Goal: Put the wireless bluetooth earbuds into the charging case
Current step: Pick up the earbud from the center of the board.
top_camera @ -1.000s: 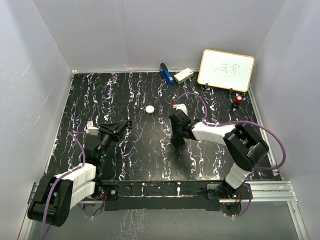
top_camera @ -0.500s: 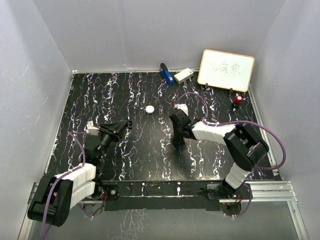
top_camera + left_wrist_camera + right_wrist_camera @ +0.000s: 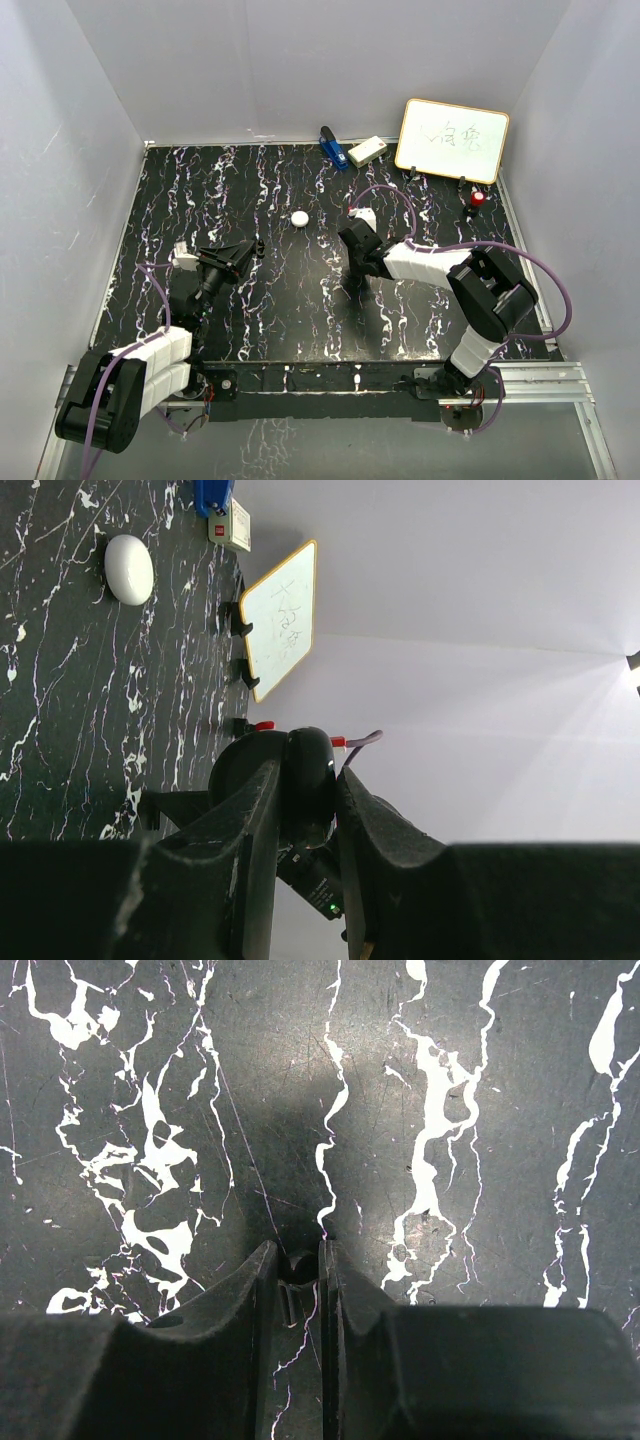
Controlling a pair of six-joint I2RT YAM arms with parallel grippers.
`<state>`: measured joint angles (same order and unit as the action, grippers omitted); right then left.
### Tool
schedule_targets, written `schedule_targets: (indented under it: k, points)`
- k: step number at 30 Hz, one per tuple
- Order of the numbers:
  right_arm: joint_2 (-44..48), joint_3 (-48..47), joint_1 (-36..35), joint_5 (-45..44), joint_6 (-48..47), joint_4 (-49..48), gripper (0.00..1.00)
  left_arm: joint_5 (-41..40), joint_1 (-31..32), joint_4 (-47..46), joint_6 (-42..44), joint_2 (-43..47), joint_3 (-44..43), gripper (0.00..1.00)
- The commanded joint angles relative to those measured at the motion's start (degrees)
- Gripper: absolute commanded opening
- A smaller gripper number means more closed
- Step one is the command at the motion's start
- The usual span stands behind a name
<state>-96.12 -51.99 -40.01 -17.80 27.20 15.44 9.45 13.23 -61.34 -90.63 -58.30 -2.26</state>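
Observation:
My right gripper (image 3: 350,282) slants down at the black marbled table (image 3: 250,190), right of its middle. In the right wrist view its jaws (image 3: 298,1250) are shut on one of the earbuds (image 3: 298,1264), a tiny rounded piece with a short stem, dark in the fingers' shadow. The charging case (image 3: 299,217), a white round puck, lies closed on the table some way to the far left of that gripper and shows in the left wrist view too (image 3: 129,568). My left gripper (image 3: 250,250) hovers at the left, aimed rightward, its fingers (image 3: 310,770) drawn close on the other earbud.
A whiteboard (image 3: 452,140) leans at the back right, with a small red-topped object (image 3: 477,198) in front of it. A blue object (image 3: 332,148) and a small white box (image 3: 367,151) lie at the back edge. Grey walls close in three sides.
The right gripper's jaws have drawn together on the earbud. Neither arm has shifted noticeably, and the puck has stayed in place.

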Motion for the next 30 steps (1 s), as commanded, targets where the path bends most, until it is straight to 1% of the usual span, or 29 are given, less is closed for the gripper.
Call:
schedule_targets:
  k: [1,3,6,11,21,25,29,30]
  points:
    - [-2.23,-0.05,-0.21,1.46,0.66,4.16,0.08,0.48,-0.26,-2.83,0.27,0.08,-0.20,0.00]
    - [-1.95,-0.26,-0.24,1.16,0.61,4.15,0.06,0.56,-0.25,-2.88,0.28,0.04,-0.20,0.00]
    - [-0.85,-0.43,-0.24,0.75,0.53,3.59,0.05,0.56,-0.26,-2.88,0.28,0.03,-0.20,0.00]
    - [3.90,0.42,-0.22,0.16,0.18,0.27,0.03,0.82,-0.24,-2.98,0.37,-0.45,-0.46,0.00]
    - [13.77,2.51,0.06,1.04,-1.77,-11.37,0.01,3.69,-0.30,-5.25,-0.04,-4.49,-2.85,0.00]
    - [16.44,5.49,0.62,4.16,-2.89,-19.27,0.00,5.23,-0.21,-6.80,-0.65,-7.04,-3.96,0.00]
    - [18.65,10.67,1.35,10.40,-3.66,-32.24,0.00,7.34,-0.21,-10.90,-2.43,-10.94,-5.29,0.00]
    - [19.02,12.03,1.40,11.99,-3.88,-37.45,0.00,7.87,-0.16,-11.97,-2.85,-11.80,-5.57,0.00]
